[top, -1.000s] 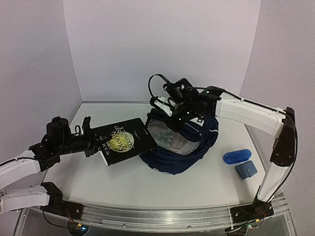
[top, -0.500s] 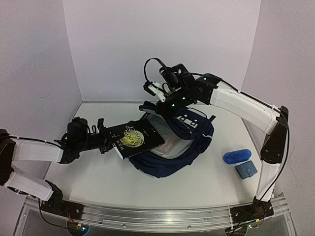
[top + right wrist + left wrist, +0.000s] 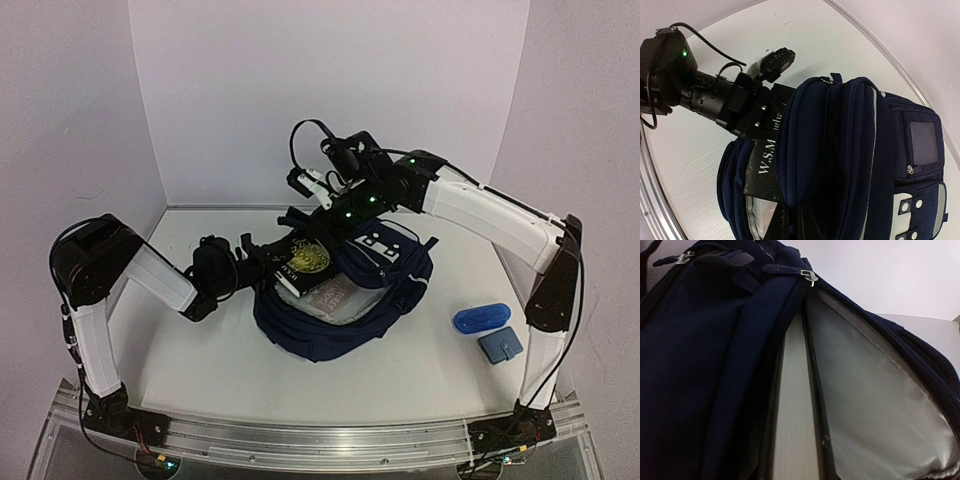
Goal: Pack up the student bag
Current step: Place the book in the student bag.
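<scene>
The student bag [image 3: 372, 292], navy with a white dotted patch, lies mid-table with its main opening held agape. My right gripper [image 3: 312, 212] is shut on the rim of the opening, lifting it; its dark fingertips [image 3: 781, 224] pinch the fabric beside the zip. My left gripper [image 3: 262, 262] is shut on a black book [image 3: 305, 260] with a gold emblem, and the book's far end lies inside the opening. In the left wrist view the book's page edge [image 3: 792, 430] runs between navy fabric [image 3: 700, 370] and grey lining [image 3: 880, 405]. The front cover's lettering [image 3: 762, 162] shows in the right wrist view.
A blue oval case [image 3: 480, 318] and a small blue-grey pouch [image 3: 500, 345] lie on the table to the right of the bag. White walls close in the back and both sides. The bag's zip pull [image 3: 810, 276] hangs at the top of the opening.
My left arm has reached right, carrying the book from the table's left into the bag's opening. My right gripper has lifted the bag's rim higher and drawn it slightly left.
</scene>
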You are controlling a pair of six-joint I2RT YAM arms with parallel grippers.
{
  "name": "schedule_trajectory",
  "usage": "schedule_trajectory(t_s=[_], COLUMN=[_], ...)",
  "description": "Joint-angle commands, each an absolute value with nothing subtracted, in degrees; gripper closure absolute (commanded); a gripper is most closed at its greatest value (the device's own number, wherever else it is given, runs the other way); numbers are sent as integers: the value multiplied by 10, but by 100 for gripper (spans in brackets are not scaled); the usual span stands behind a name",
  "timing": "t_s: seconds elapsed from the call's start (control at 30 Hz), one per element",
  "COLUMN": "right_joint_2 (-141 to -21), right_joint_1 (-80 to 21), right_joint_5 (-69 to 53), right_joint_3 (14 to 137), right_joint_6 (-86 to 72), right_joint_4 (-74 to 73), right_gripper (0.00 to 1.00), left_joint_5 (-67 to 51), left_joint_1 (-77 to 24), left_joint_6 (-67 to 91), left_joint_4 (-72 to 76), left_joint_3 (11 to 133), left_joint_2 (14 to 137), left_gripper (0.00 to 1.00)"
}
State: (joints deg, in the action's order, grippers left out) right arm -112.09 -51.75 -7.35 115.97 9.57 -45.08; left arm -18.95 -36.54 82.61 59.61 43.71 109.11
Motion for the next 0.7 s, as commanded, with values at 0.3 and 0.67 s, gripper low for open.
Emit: schedule_trajectory(t_s=[0.3, 0.67], right_joint_2=[-1082, -1072], right_joint_1=[-516, -510], right_joint_5=[-127, -141], right_joint_3=[1134, 1115], right_joint_6=[91, 87], right_joint_4=[-377, -377], right_gripper=[100, 100], left_joint_5=[-126, -140], left_joint_1=[-388, -402], left_joint_6=[719, 716], left_joint_4=[341, 292], left_joint_3=[515, 463], left_joint_2=[974, 928], left_gripper=[45, 76])
